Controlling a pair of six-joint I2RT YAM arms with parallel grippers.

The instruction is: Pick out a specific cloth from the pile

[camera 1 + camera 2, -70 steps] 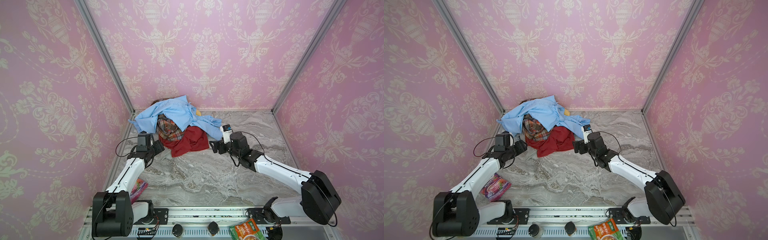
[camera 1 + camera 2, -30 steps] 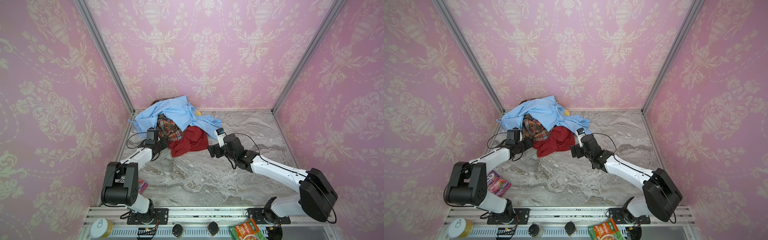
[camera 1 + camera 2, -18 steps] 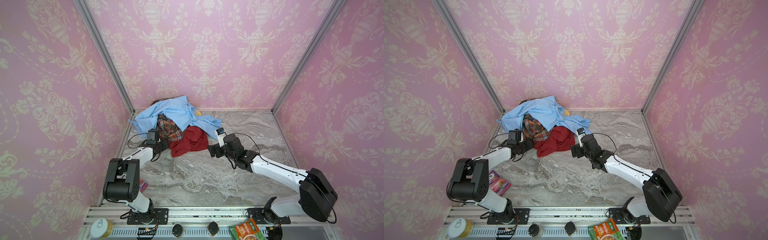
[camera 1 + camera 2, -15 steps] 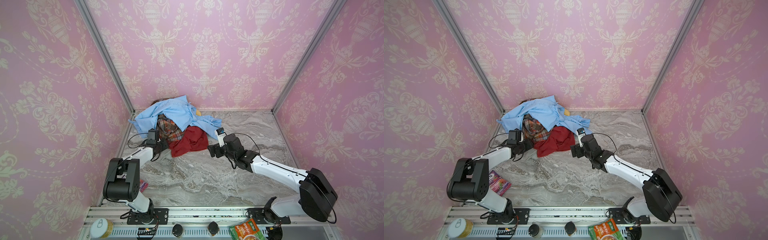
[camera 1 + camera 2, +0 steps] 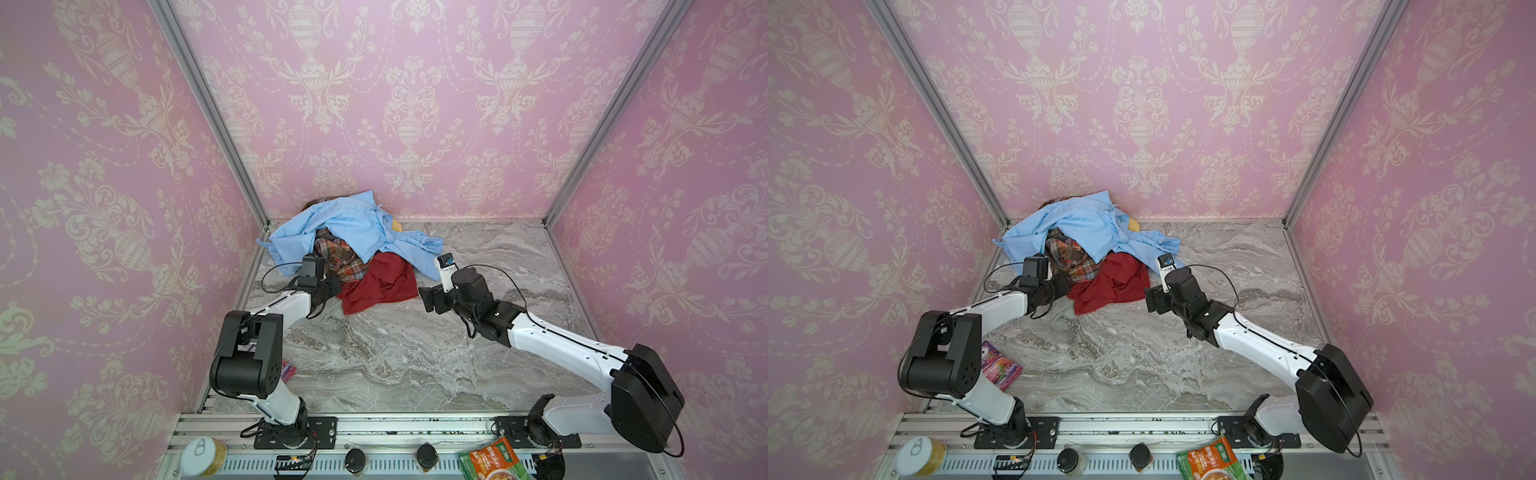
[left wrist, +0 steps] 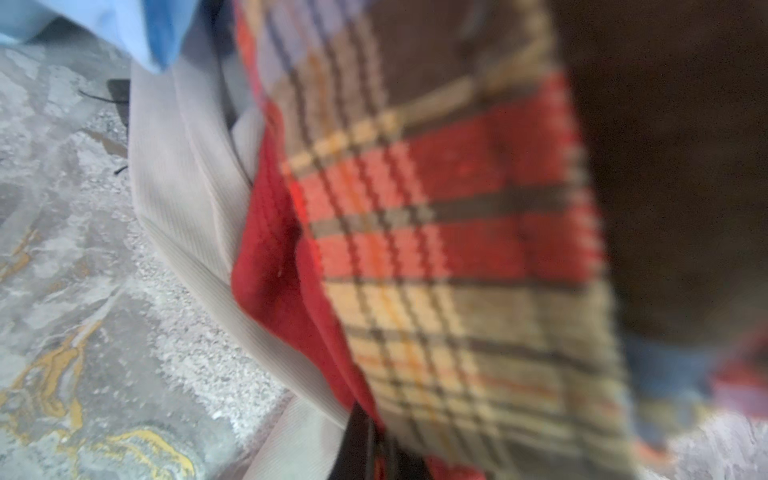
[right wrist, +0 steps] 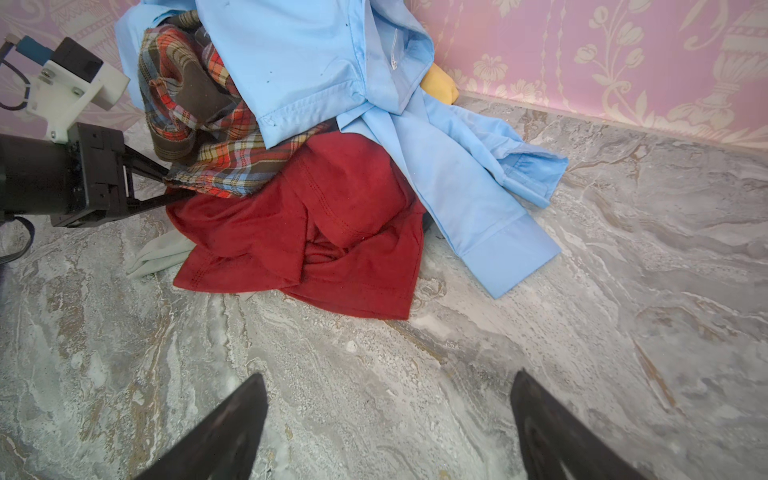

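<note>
Two tools — left tool (image 7: 178, 183) pinched at the cloth (image 7: 332, 216), seemingly; right tool (image 7: 388, 374) agape.

the cloth (image 5: 380, 282): plain dark red, unpatterned | light blue shirt (image 5: 353, 226), draped over the cloth's far edge: plain | plaid shirt (image 5: 338, 259), touching the cloth: red, brown, tan, blue checks | ribbed piece (image 6: 183, 187), under the cloth: pale grey, fine stripes | yellow scrap (image 7: 438, 85), behind the cloth: plain | tabletop (image 5: 395, 353): grey marble, ochre veins | walls (image 5: 415, 104): pink, cream damask
</note>
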